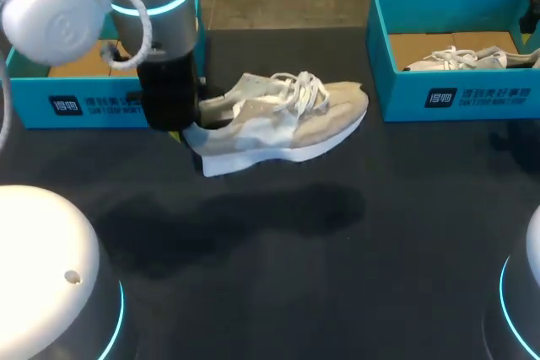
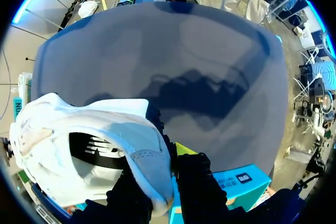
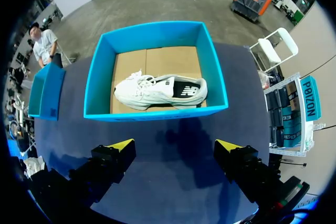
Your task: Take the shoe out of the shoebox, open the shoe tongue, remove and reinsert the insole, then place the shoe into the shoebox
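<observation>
- The left tool [image 2: 164,169] is clamped on the heel of the shoe [image 1: 287,120]. One yellow fingertip [image 2: 184,148] shows beside the heel tab, while the other is hidden behind the shoe's collar.
- The shoe hangs upright in the air, toe pointing towards the right shoebox [image 1: 472,99]. Its shadow falls on the desk [image 1: 337,276] well apart from the sole.
- In the head view the left arm's tool covers part of the heel, but the grip can be made out there.
- The same arm partly blocks the left shoebox [image 1: 76,103], and its inside is hard to see.
- The right tool [image 3: 175,148] stands wide, with nothing between its fingers, above the desk near the right shoebox.
- A second shoe [image 3: 157,90] stands upright in that box. In the head view the box wall cuts off part of it.
</observation>
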You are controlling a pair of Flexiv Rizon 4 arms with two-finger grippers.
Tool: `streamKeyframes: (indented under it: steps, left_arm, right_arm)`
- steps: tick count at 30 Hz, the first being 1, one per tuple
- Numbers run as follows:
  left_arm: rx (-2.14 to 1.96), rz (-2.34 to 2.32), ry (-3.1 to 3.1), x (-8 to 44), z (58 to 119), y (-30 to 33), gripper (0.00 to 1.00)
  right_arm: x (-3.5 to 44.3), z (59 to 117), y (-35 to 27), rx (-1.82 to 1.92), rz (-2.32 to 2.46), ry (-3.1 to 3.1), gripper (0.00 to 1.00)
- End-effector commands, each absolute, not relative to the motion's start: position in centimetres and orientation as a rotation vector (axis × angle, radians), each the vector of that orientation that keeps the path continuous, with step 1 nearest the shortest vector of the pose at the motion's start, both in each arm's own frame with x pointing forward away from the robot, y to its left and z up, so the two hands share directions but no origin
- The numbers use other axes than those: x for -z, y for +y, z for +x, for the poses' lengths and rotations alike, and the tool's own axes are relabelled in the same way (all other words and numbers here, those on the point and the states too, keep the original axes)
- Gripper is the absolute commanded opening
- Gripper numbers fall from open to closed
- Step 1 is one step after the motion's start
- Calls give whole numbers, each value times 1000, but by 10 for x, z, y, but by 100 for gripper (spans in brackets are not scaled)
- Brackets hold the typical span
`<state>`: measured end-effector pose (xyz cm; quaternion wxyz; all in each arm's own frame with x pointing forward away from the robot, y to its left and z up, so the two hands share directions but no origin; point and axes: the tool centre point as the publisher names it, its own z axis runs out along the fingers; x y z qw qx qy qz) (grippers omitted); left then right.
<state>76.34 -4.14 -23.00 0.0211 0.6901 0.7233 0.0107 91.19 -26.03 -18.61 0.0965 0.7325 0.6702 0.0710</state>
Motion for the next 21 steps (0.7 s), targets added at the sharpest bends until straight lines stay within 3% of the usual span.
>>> streamKeyframes:
  steps: [1,21]
  left_arm:
    - [-73,2161,2204,247,765,-50,0]
    - [-146,2264,2203,345,763,-75,0]
  right_arm:
    - [186,913,-260,-211,2170,1986,100]
    - [186,913,-260,-211,2170,1986,100]
